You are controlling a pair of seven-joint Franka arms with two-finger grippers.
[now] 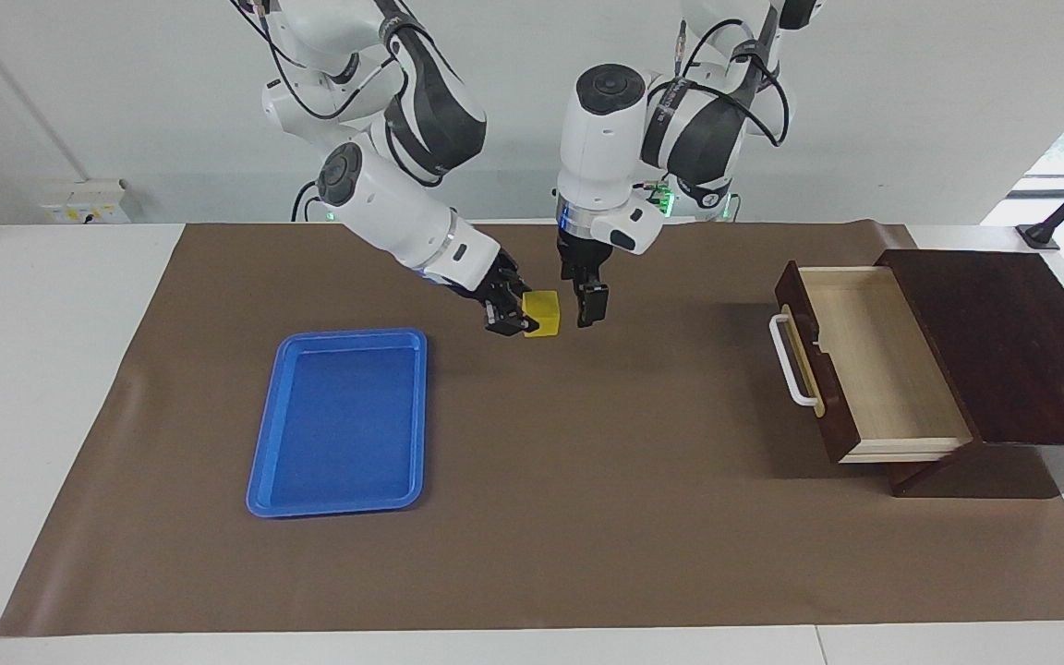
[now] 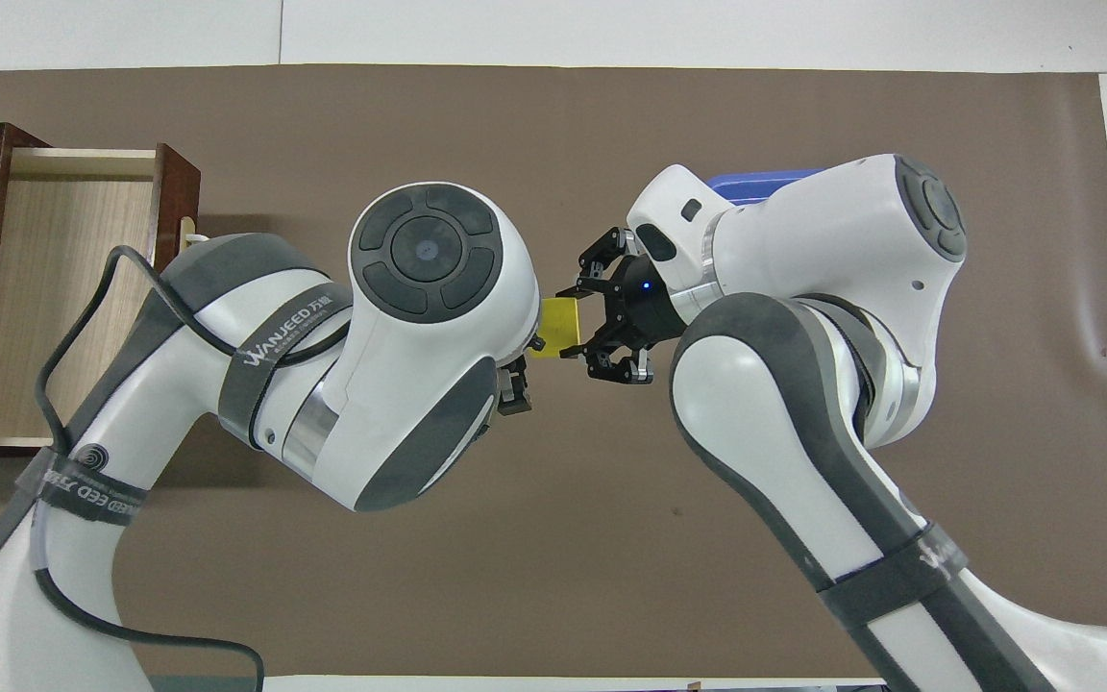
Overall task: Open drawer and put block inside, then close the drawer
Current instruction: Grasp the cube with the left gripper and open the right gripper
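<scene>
My right gripper (image 1: 527, 320) (image 2: 570, 323) is shut on the small yellow block (image 1: 543, 312) (image 2: 556, 322) and holds it in the air over the brown mat, between the tray and the drawer. My left gripper (image 1: 587, 303) (image 2: 513, 389) hangs open right beside the block on the drawer's side, a small gap apart, holding nothing. The dark brown drawer (image 1: 874, 356) (image 2: 63, 288) stands pulled out of its dark wooden box (image 1: 1003, 342) at the left arm's end. Its pale interior is bare and its white handle (image 1: 786, 360) faces the middle of the table.
An empty blue tray (image 1: 343, 420) lies on the brown mat (image 1: 587, 517) toward the right arm's end. In the overhead view only a corner of the tray (image 2: 755, 185) shows past the right arm. Both arms crowd the middle of the mat.
</scene>
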